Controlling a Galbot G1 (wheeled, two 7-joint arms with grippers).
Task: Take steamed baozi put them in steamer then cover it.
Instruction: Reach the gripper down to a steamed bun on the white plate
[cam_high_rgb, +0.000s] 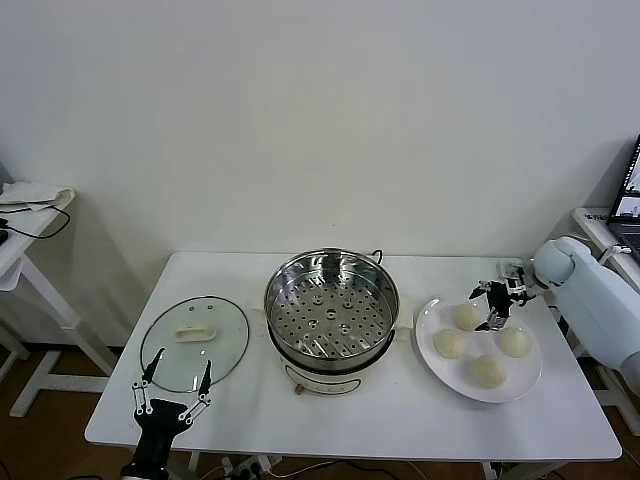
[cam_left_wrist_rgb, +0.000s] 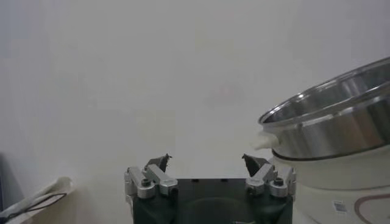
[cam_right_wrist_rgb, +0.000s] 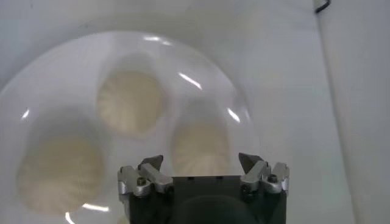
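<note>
Several cream-white baozi (cam_high_rgb: 450, 343) lie on a flat white plate (cam_high_rgb: 526, 385) at the right of the table. The shiny steel steamer (cam_high_rgb: 331, 305) stands open in the middle, its perforated tray bare. My right gripper (cam_high_rgb: 492, 308) is open, hovering just above the rear baozi (cam_high_rgb: 466, 316); in the right wrist view that baozi (cam_right_wrist_rgb: 200, 146) lies between my spread fingertips (cam_right_wrist_rgb: 152, 163). My left gripper (cam_high_rgb: 173, 385) is open and empty at the front left edge. The steamer rim (cam_left_wrist_rgb: 329, 122) shows in the left wrist view.
A round clear glass lid (cam_high_rgb: 195, 342) with a white handle lies flat at the left of the table, just beyond my left gripper. A small white side table (cam_high_rgb: 25, 215) stands at the far left, and a laptop (cam_high_rgb: 628, 200) at the far right.
</note>
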